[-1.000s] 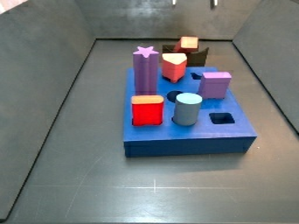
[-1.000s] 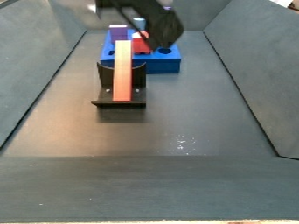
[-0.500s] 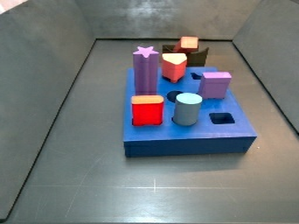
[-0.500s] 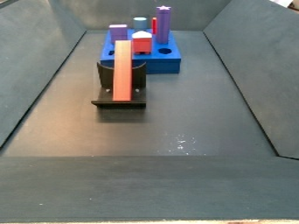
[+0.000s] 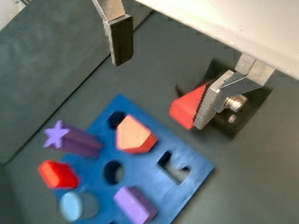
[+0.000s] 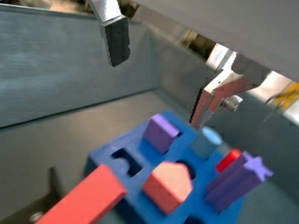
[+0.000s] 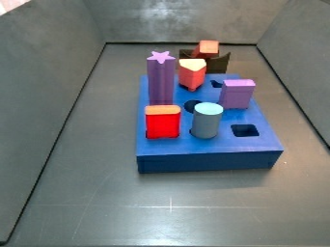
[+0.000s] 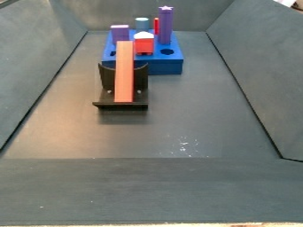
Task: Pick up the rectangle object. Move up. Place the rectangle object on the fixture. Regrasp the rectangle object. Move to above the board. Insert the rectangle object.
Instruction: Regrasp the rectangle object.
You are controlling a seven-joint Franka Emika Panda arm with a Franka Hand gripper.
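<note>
I see the rectangle object [image 8: 123,71] as a long, slim, plain-faced salmon-red bar, leaning tilted on the fixture [image 8: 120,92], which stands just beside the board [image 7: 206,135]. In a wrist view its end face [image 5: 190,107] shows next to one finger. The gripper [image 5: 173,66] hangs high above the board, jaws spread wide with nothing between the fingers [image 5: 118,39]; it does not appear in either side view. The board carries a purple star block [image 7: 160,77], a pentagon block [image 7: 192,71], a red cube [image 7: 162,122] and a light blue cylinder [image 7: 206,122]. Bare dark floor [image 8: 178,124] lies open around the fixture, bounded by the enclosure's grey walls [image 8: 30,80].
</note>
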